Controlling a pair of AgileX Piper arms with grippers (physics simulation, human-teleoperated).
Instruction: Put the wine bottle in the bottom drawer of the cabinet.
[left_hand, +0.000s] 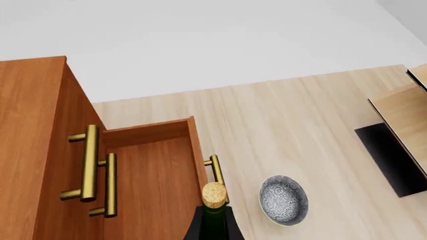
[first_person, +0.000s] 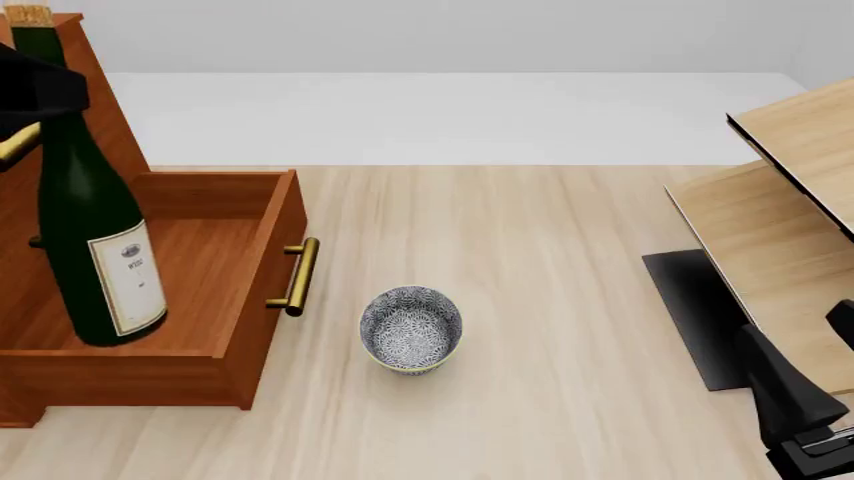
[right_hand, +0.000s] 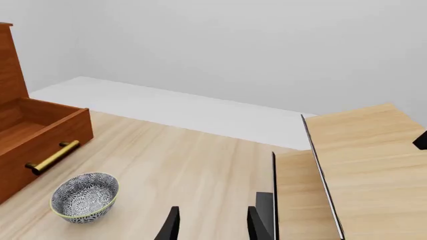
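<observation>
my left fingers are gripping the wine bottle by its neck | bottle is hanging upright above the pulled-out bottom drawer of the cabinet | my right fingers are standing parted, holding nothing | bowl is sitting on the desk just beside the drawer

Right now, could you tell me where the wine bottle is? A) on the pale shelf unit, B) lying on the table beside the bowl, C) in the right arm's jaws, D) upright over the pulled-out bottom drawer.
D: the wine bottle stands upright over the open bottom drawer, held near its neck by the left gripper.
</observation>
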